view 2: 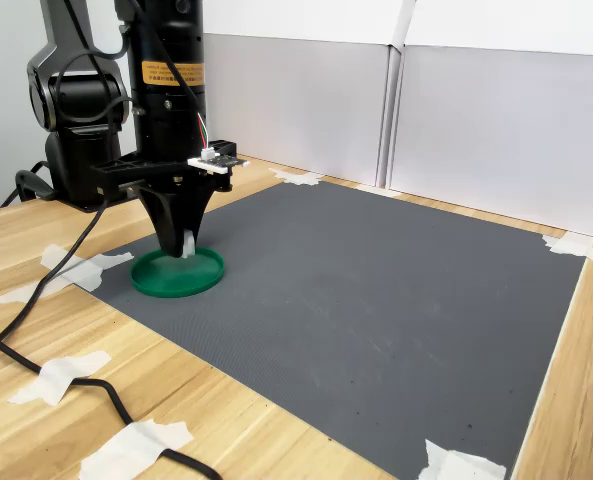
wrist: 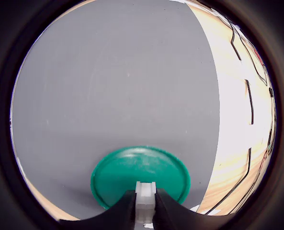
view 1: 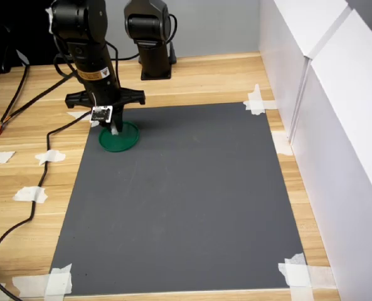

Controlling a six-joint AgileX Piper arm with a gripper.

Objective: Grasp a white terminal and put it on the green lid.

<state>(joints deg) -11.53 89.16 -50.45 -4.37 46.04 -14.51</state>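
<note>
Pinching the tiny white plastic terminal block (wrist: 145, 201) between its closed dark fingers, the black gripper (view 1: 114, 129) points straight down over the flat round dark-green lid (view 1: 124, 142), which lies on the grey mat (view 1: 192, 200) near its far-left corner in the first exterior view. Whether the terminal touches the lid cannot be told; the fingers hide most of it.

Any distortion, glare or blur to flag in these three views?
Wrist view: fisheye with a black vignette ring, wooden table blown out, white terminal soft between the jaws. Both exterior views: evenly lit, sharp, with only faint shadow beside the green lid.
</note>
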